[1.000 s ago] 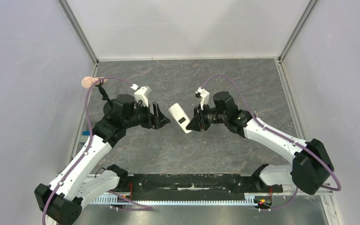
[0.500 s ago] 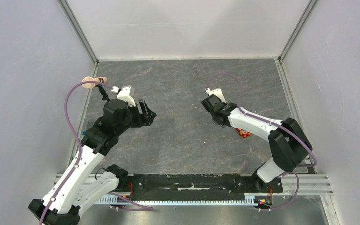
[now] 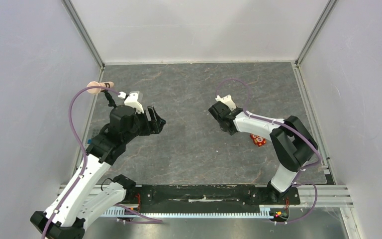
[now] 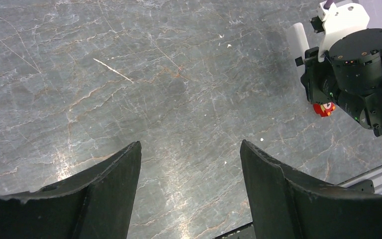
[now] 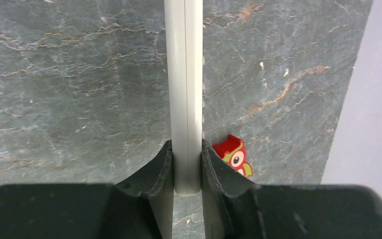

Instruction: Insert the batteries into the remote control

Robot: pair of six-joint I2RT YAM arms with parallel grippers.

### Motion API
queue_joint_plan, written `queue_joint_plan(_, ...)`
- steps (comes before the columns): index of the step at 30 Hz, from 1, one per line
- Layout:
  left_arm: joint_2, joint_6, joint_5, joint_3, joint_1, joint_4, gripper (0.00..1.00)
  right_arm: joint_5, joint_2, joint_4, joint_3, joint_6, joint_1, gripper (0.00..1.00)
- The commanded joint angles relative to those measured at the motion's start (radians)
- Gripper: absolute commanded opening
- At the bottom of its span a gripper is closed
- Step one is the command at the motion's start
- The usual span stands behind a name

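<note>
My right gripper [image 5: 186, 149] is shut on the white remote control [image 5: 184, 74]. It holds the remote by one end, edge-on, with the remote's length running away from the jaws over the stone tabletop. From above, the right gripper [image 3: 220, 118] points down and hides the remote. In the left wrist view a white strip of the remote [image 4: 298, 42] shows beside the right wrist. My left gripper [image 3: 158, 122] is open and empty, well to the left of the remote; its jaws stand wide apart over bare table [image 4: 190, 144]. No batteries are in view.
An orange-red owl-faced square [image 3: 258, 141] lies on the table under my right forearm and also shows in the right wrist view [image 5: 235, 155]. A pink object [image 3: 97, 87] sits at the left wall. A small blue bit [image 3: 90, 142] shows by the left arm.
My right arm has folded back and turned the remote from facing the left gripper to pointing down. My left gripper has drawn back to the left. The owl square has come into view.
</note>
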Motion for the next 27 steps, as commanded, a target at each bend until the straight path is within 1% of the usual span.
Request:
queue_joint_plan(1,-0.014,-0.047,0.004,0.038,0.001,0.005,0.78,-0.050,-0.003,0.052,0.005,-0.013,0.003,0.21)
queue_joint_plan(4,-0.037,-0.048,0.012,0.033,0.001,0.002,0.78,-0.129,-0.019,0.092,-0.030,-0.025,0.003,0.28)
queue_joint_plan(7,-0.063,-0.049,0.011,0.034,0.001,-0.011,0.78,-0.169,-0.017,0.106,-0.041,-0.025,0.003,0.30)
queue_joint_plan(10,-0.086,-0.053,0.007,0.040,0.002,-0.029,0.78,-0.199,-0.018,0.111,-0.048,-0.022,0.003,0.34)
queue_joint_plan(16,-0.118,-0.059,-0.004,0.069,0.002,-0.098,0.78,-0.404,-0.140,0.182,-0.089,-0.005,-0.005,0.46)
queue_joint_plan(19,-0.148,-0.060,-0.014,0.074,0.001,-0.129,0.78,-0.455,-0.198,0.178,-0.094,0.012,-0.013,0.50)
queue_joint_plan(21,-0.171,-0.065,-0.044,0.081,0.002,-0.156,0.79,-0.463,-0.262,0.175,-0.103,0.029,-0.023,0.51)
queue_joint_plan(23,-0.196,-0.065,-0.076,0.087,0.002,-0.181,0.79,-0.431,-0.336,0.173,-0.123,0.051,-0.033,0.53)
queue_joint_plan(25,-0.230,-0.061,-0.096,0.079,0.002,-0.189,0.79,-0.352,-0.420,0.161,-0.149,0.085,-0.039,0.59)
queue_joint_plan(27,-0.269,-0.058,-0.116,0.063,0.002,-0.189,0.79,-0.244,-0.509,0.143,-0.176,0.118,-0.040,0.68)
